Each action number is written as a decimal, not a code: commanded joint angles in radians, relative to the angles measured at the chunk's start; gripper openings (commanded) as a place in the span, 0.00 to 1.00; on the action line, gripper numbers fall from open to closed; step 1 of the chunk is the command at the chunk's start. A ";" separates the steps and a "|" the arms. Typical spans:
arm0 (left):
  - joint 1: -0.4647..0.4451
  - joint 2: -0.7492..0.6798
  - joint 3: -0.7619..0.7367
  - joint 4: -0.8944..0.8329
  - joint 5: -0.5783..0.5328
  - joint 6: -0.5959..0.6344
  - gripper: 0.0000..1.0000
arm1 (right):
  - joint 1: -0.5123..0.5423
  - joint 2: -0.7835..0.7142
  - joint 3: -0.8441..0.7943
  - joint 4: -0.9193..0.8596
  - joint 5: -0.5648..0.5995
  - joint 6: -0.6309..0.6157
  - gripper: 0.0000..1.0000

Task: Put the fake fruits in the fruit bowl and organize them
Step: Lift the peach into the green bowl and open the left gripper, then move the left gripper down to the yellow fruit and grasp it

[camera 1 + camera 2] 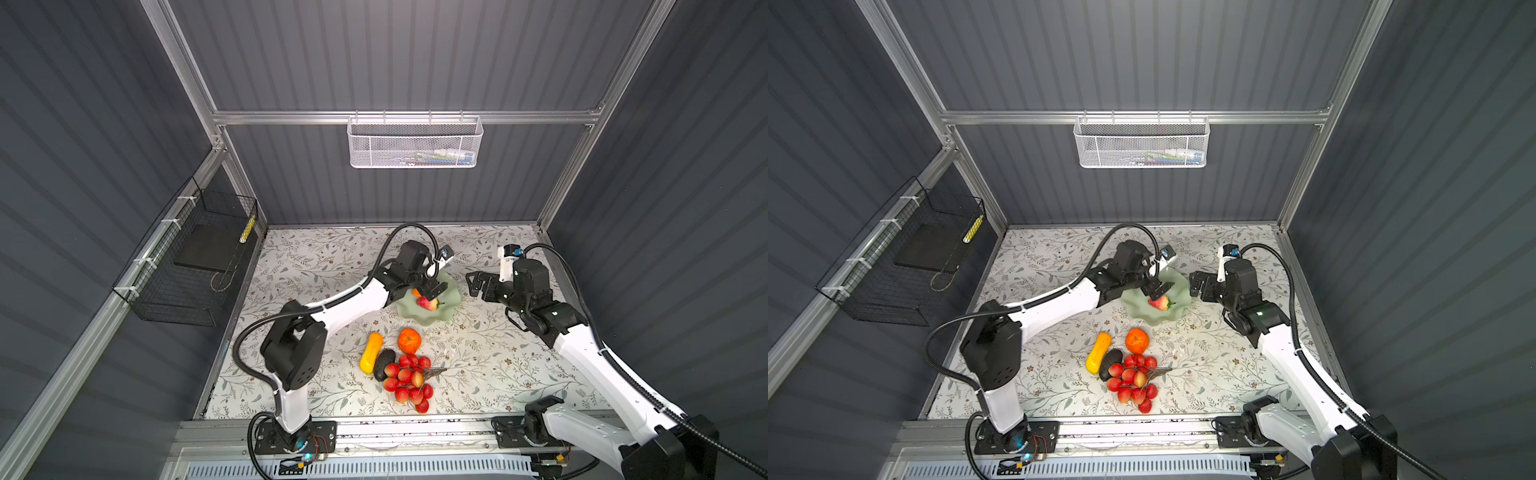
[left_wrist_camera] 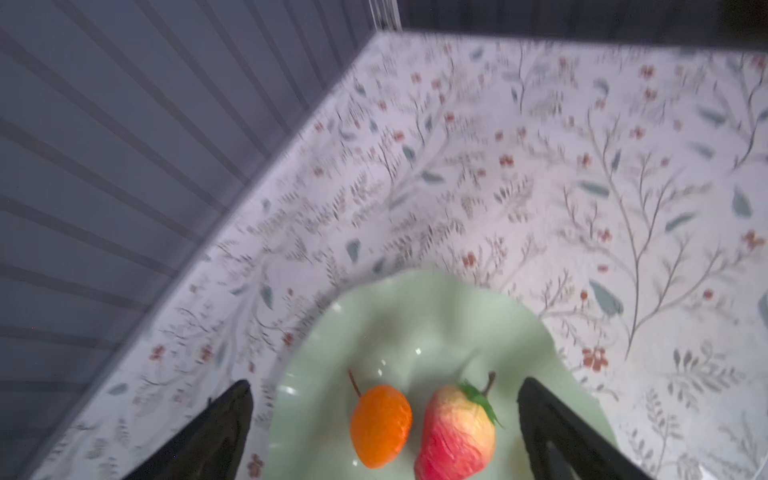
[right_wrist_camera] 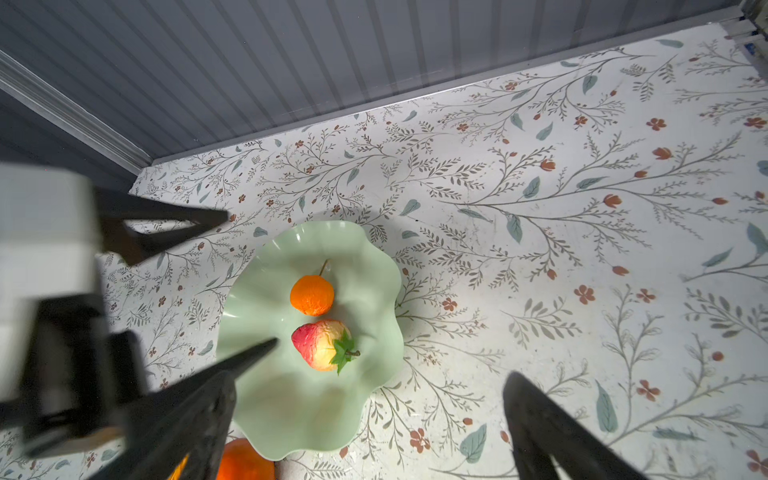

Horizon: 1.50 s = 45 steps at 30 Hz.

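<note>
L gripper [image 1: 433, 290] hangs over the fruit bowl [image 1: 451, 308], jaws spread wide, holding nothing. The strawberry [image 1: 428, 304] lies in the bowl just beside the small orange [image 3: 311, 295]. R gripper [image 1: 473, 284] hovers by the rim, jaws apart, empty. We want a straight lift here, w/o clipping the strawberry's leaf. Big orange [image 1: 409, 340], long yellow fruit [image 1: 371, 352], avocado [image 1: 384, 363] & cherries [image 1: 409, 382] sit on the table [image 1: 498, 374]. Big orange prob. next, it's nearest.

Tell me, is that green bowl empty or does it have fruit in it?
Not empty: the fruit bowl holds a small orange and a strawberry.
</note>
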 commanded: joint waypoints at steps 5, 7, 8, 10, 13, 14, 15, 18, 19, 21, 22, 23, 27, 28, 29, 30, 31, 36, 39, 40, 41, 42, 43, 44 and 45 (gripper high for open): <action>0.001 -0.245 -0.164 0.204 -0.262 -0.116 1.00 | -0.002 0.029 0.008 -0.018 -0.009 0.008 0.99; 0.002 -0.313 -0.200 0.188 -0.442 -0.250 1.00 | -0.002 0.043 0.008 -0.008 -0.016 0.013 0.99; 0.007 -0.352 -0.210 0.137 -0.501 -0.300 1.00 | -0.003 0.050 0.008 0.001 -0.020 0.019 0.99; 0.022 -0.418 -0.223 -0.010 -0.484 -0.338 1.00 | -0.002 0.063 0.009 0.022 -0.028 0.029 0.99; 0.023 -0.506 -0.268 -0.227 -0.457 -0.419 1.00 | -0.002 0.123 0.019 0.049 -0.044 0.045 0.99; 0.025 -0.530 -0.285 -0.303 -0.438 -0.467 1.00 | -0.001 0.140 0.027 0.055 -0.048 0.051 0.99; 0.023 -0.549 -0.303 -0.360 -0.418 -0.515 1.00 | -0.001 0.157 0.032 0.060 -0.052 0.054 0.99; 0.023 -0.593 -0.361 -0.551 -0.341 -0.651 0.98 | -0.002 0.202 0.046 0.078 -0.058 0.061 0.99; 0.023 -0.605 -0.389 -0.599 -0.318 -0.696 0.97 | -0.001 0.214 0.053 0.082 -0.059 0.062 0.99; 0.024 -0.629 -0.450 -0.638 -0.247 -0.760 0.94 | 0.001 0.232 0.065 0.090 -0.067 0.062 0.99; 0.023 -0.639 -0.484 -0.653 -0.212 -0.794 0.93 | 0.001 0.242 0.073 0.094 -0.073 0.063 0.99; 0.024 -0.644 -0.512 -0.661 -0.187 -0.824 0.93 | 0.000 0.251 0.079 0.097 -0.076 0.064 0.99; 0.022 -0.650 -0.613 -0.636 -0.072 -0.907 0.88 | 0.004 0.285 0.100 0.108 -0.094 0.077 0.99; 0.022 -0.649 -0.635 -0.623 -0.058 -0.918 0.88 | 0.006 0.289 0.100 0.112 -0.098 0.083 0.99; 0.022 -0.647 -0.650 -0.609 -0.050 -0.928 0.88 | 0.008 0.295 0.100 0.118 -0.102 0.086 0.99; 0.022 -0.644 -0.666 -0.591 -0.041 -0.931 0.88 | 0.009 0.297 0.099 0.120 -0.105 0.088 0.99; 0.022 -0.639 -0.677 -0.573 -0.033 -0.933 0.88 | 0.009 0.300 0.099 0.121 -0.107 0.090 0.99; 0.022 -0.568 -0.702 -0.501 -0.026 -0.931 0.91 | 0.011 0.297 0.088 0.123 -0.108 0.093 0.99; 0.022 -0.515 -0.702 -0.450 -0.029 -0.935 0.91 | 0.013 0.292 0.076 0.129 -0.105 0.093 0.99; 0.022 -0.496 -0.700 -0.433 -0.032 -0.935 0.91 | 0.012 0.293 0.074 0.129 -0.107 0.095 0.99; 0.023 -0.479 -0.698 -0.425 -0.034 -0.937 0.90 | 0.013 0.292 0.074 0.130 -0.108 0.094 0.99; 0.022 -0.460 -0.693 -0.416 -0.042 -0.943 0.88 | 0.012 0.291 0.073 0.129 -0.108 0.093 0.99; 0.022 -0.441 -0.689 -0.407 -0.051 -0.950 0.86 | 0.012 0.290 0.071 0.131 -0.108 0.094 0.99; 0.022 -0.424 -0.686 -0.400 -0.056 -0.956 0.85 | 0.013 0.291 0.069 0.133 -0.107 0.093 0.99; 0.022 -0.406 -0.683 -0.391 -0.058 -0.963 0.82 | 0.011 0.290 0.067 0.134 -0.107 0.093 0.99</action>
